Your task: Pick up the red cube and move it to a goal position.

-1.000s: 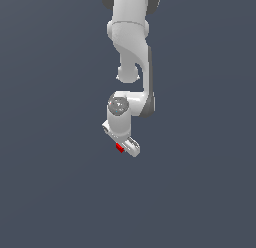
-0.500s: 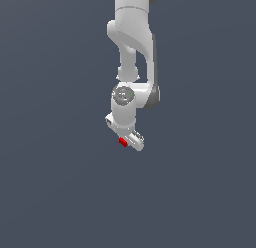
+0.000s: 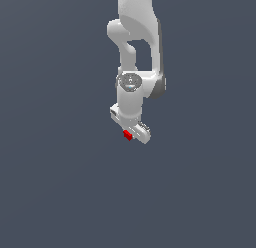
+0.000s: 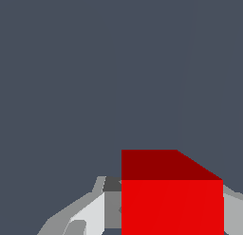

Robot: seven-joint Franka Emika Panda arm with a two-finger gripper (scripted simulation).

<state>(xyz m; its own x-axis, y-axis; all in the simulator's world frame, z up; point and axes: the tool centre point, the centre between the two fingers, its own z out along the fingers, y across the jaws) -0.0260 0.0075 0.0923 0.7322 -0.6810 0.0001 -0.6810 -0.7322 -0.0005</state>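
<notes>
- Right up close from the wrist, the red cube [image 4: 172,205] sits between the gripper [image 4: 161,210] fingers [image 4: 90,212], which are clamped against its sides.
- Farther off, the white arm [image 3: 135,52] hangs down with the cube a small red speck at its tip.
- Behind it is only plain grey-blue; no worktop edge or corner shows to place it by.

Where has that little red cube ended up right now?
The red cube sits near the middle of the exterior view, tucked in the white gripper at the arm's lower end. The wrist view shows it between the fingers.
</notes>
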